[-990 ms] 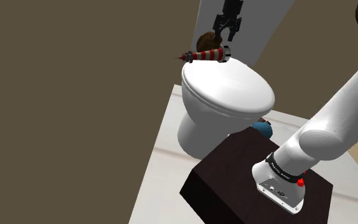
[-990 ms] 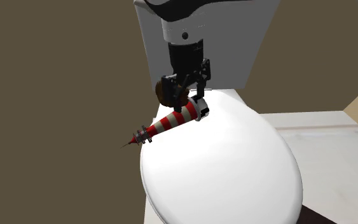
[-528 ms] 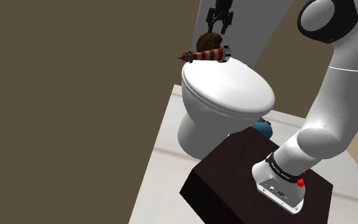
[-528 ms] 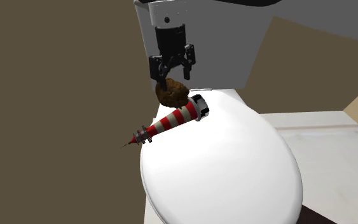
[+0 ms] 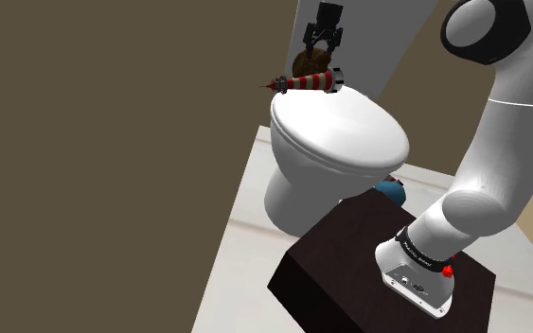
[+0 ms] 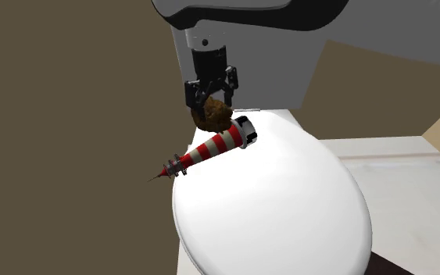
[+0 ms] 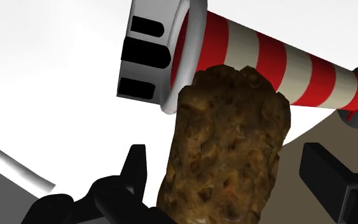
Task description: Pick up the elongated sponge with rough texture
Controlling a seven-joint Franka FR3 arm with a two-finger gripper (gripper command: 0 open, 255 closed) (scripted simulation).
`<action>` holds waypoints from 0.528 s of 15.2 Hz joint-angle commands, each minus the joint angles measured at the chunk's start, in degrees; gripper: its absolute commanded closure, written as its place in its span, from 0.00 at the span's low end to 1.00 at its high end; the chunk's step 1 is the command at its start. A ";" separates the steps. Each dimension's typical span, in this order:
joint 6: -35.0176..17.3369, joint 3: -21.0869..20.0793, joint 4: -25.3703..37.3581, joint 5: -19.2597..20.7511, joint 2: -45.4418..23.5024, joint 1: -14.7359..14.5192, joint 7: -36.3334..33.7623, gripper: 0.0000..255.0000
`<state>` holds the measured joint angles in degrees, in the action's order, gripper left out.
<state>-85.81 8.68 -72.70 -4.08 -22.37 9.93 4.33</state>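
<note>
A smooth white toilet lid (image 5: 349,132) stands by a plain brown wall (image 5: 113,142) on a pale floor (image 5: 245,208). At the lid's back edge lies the long, bumpy brown sponge (image 7: 225,146), just beside a red-and-white striped cone (image 6: 214,147). The black gripper (image 5: 323,43) hangs over the sponge with its fingers wide apart, one on each side.

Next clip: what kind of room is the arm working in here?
Probably a bathroom: a closed white toilet, its cistern against the wall behind, and a pale floor around the base.
</note>
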 commanded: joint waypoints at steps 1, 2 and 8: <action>-0.82 0.01 -0.88 0.02 0.07 -0.01 0.06 0.00; -0.85 0.00 -0.84 0.01 0.01 -0.01 0.06 1.00; -0.58 -0.01 -0.34 -0.03 -0.23 0.00 0.03 1.00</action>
<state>-86.42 8.68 -72.91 -4.12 -22.49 9.94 4.34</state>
